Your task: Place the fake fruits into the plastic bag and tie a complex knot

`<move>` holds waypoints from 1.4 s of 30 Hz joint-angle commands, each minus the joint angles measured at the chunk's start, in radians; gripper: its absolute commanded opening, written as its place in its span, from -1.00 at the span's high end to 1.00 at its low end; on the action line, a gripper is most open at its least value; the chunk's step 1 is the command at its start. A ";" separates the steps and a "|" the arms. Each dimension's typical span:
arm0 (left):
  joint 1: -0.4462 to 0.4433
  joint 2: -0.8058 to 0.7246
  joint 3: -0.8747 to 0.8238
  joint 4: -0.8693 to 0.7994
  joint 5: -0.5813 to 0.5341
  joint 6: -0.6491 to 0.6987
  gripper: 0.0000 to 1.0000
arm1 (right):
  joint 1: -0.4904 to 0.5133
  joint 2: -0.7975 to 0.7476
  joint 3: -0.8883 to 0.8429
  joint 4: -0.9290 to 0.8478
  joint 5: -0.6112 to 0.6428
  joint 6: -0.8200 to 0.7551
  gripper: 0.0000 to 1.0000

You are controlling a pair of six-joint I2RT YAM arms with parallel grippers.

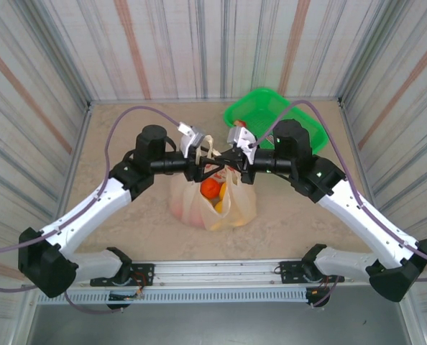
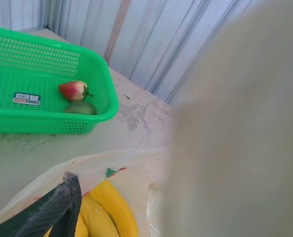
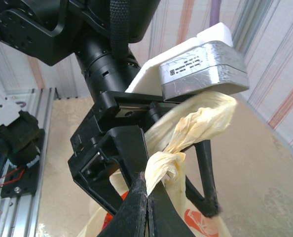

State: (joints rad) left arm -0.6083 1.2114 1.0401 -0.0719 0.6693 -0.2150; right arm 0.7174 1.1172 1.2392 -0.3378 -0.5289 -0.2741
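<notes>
Pinching the end of one twisted handle, my right jaws are closed tight on the film, straight above the plastic bag [image 1: 199, 208]. My left jaws stand wide apart, one finger [image 3: 208, 177] on either side of the same twist, gripping nothing.

The bag sits mid-desk [image 1: 127, 136], directly below both jaws. An orange fruit [image 1: 210, 188] and bananas [image 2: 107, 212] show inside it.

Film is thin, soft and slick. I judge it will stretch or slip under a hard pull. Best hold is where it bunches into a rope, not on the flat wall. The load is probably light hollow plastic, though it could swing.

Beyond the bag, the green basket [image 2: 48, 123] holds a red-green apple [image 2: 73, 90] and a dark green fruit [image 2: 80, 107], well apart from both jaws. No knot is formed yet, so I judge the tying unfinished.
</notes>
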 commanded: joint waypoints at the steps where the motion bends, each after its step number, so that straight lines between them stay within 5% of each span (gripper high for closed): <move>1: 0.022 -0.057 -0.031 0.008 -0.022 -0.042 -0.49 | -0.012 -0.014 -0.012 0.014 -0.038 -0.019 1.00; 13: 0.020 -0.153 -0.078 -0.093 -0.100 0.026 -0.38 | -0.016 -0.010 0.007 -0.028 -0.051 -0.068 1.00; 21: -0.018 -0.146 -0.098 0.007 -0.213 0.076 -0.30 | -0.074 -0.034 -0.010 -0.059 -0.055 0.065 1.00; 28: -0.218 -0.173 -0.127 0.013 -0.542 0.289 -0.49 | -0.082 -0.055 -0.022 -0.076 -0.030 0.111 1.00; 30: -0.244 -0.198 -0.165 0.049 -0.658 0.321 -0.36 | -0.088 -0.064 -0.033 -0.070 -0.034 0.118 1.00; 33: -0.237 -0.240 -0.195 0.082 -0.719 0.339 0.16 | -0.095 -0.075 -0.046 -0.078 -0.032 0.115 1.00; 37: -0.180 -0.250 -0.178 0.076 -0.552 0.325 0.95 | -0.107 -0.105 -0.061 -0.087 -0.012 0.115 1.00; 42: -0.058 -0.181 -0.123 0.051 -0.304 0.205 1.00 | -0.100 -0.150 -0.069 -0.110 -0.068 0.090 1.00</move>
State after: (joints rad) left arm -0.7082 1.0004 0.8734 -0.0284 0.2047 0.0494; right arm 0.6128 1.0119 1.1774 -0.4179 -0.5522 -0.1875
